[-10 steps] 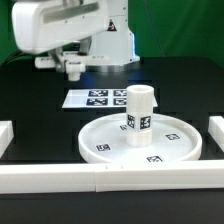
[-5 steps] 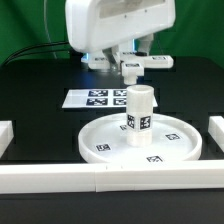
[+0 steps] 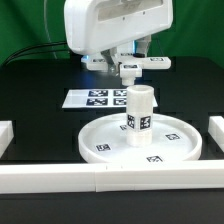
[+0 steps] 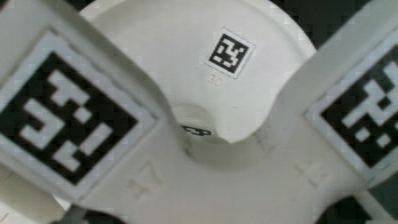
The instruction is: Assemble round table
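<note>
The large round rimmed disc (image 3: 95,140) lies on the black table. The short thick cylinder leg (image 3: 139,105) stands upright at the disc's middle. My gripper (image 3: 130,70) hangs just above the leg's top, shut on the cross-shaped foot piece (image 3: 150,63), which sticks out level toward the exterior view's right. The wrist view is filled by the foot piece (image 4: 222,170), with a big tag on each of two arms. A white rounded surface with a small tag (image 4: 228,52) shows past it. My fingers are hidden there.
The marker board (image 3: 95,98) lies flat behind the disc. White border rails run along the front (image 3: 110,178) and stand at both sides (image 3: 4,135) (image 3: 216,135). A green backdrop closes the back.
My arm has swung from the exterior view's left to above the leg, carrying the foot piece. Over the last half second it dropped slightly.
</note>
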